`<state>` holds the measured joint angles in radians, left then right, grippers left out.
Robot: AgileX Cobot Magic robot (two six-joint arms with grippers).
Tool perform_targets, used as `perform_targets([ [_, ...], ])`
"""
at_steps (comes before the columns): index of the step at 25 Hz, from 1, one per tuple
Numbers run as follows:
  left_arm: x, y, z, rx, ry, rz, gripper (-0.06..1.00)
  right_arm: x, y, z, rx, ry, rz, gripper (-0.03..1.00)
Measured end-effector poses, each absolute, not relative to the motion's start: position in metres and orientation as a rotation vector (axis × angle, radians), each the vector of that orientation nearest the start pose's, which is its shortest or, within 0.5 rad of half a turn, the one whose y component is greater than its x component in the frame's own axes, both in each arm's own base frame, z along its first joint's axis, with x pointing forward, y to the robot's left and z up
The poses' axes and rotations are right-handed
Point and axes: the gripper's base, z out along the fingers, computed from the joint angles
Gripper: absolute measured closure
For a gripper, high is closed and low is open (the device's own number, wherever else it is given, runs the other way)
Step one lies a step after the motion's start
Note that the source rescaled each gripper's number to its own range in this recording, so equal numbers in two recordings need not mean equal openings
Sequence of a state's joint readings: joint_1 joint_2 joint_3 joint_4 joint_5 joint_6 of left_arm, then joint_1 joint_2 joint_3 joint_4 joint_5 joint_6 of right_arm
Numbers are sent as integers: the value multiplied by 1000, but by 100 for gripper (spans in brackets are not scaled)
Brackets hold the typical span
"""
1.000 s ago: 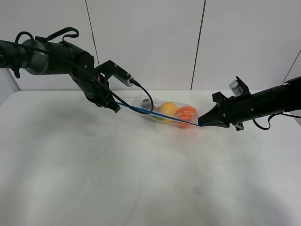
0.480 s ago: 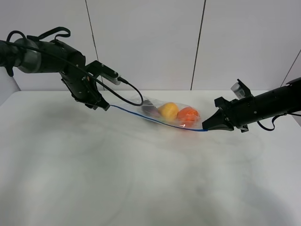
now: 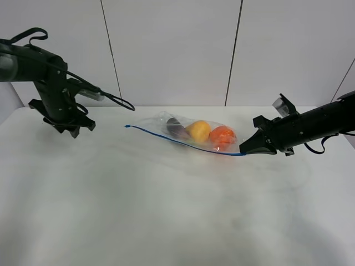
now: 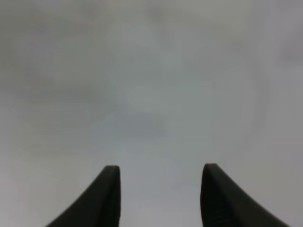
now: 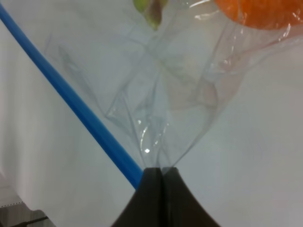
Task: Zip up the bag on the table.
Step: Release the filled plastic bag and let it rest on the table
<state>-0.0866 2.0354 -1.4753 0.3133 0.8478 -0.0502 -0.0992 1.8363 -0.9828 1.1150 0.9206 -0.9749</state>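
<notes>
The bag (image 3: 194, 132) lies on the table (image 3: 166, 221) just above the middle of the high view. Its blue zipper strip (image 3: 177, 141) runs as one thin line from centre-left down toward the right. Through the plastic show an eggplant (image 3: 176, 128), a pear (image 3: 198, 131) and an orange (image 3: 222, 136).

At the right of the frame, the right gripper (image 3: 243, 150) has its jaws pressed together on the bag's corner, where the strip ends. Its wrist view shows crinkled plastic and the blue strip running into the closed tips. The left gripper (image 4: 159, 169) sits at the far left of the high view, well apart from the bag, with its jaws spread and only bare table between them.

The strip reads as a single line, so the zipping pass looks finished, though a full seal cannot be confirmed. The step in hand appears to be the release. Next, the right jaws need to part gently and lift clear without dragging the bag.
</notes>
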Motion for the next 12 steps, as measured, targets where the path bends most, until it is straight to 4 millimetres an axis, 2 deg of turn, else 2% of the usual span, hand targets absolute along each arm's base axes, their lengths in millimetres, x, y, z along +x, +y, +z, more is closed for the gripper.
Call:
perform_targets([
  [5,408,22,175,142,2980,314,35,330,32,166,-140,2607,1049,97],
  [8,403,33,173,90,3031,149,35,330,32,166,-142,2609,1045,97],
  [9,403,33,173,90,3031,149,35,330,32,166,-142,2609,1042,97],
  [10,402,38,173,53,3041,51,35,330,32,165,-143,2610,1042,97],
  [12,401,42,177,39,3033,19,35,329,32,165,-146,2612,1037,97],
])
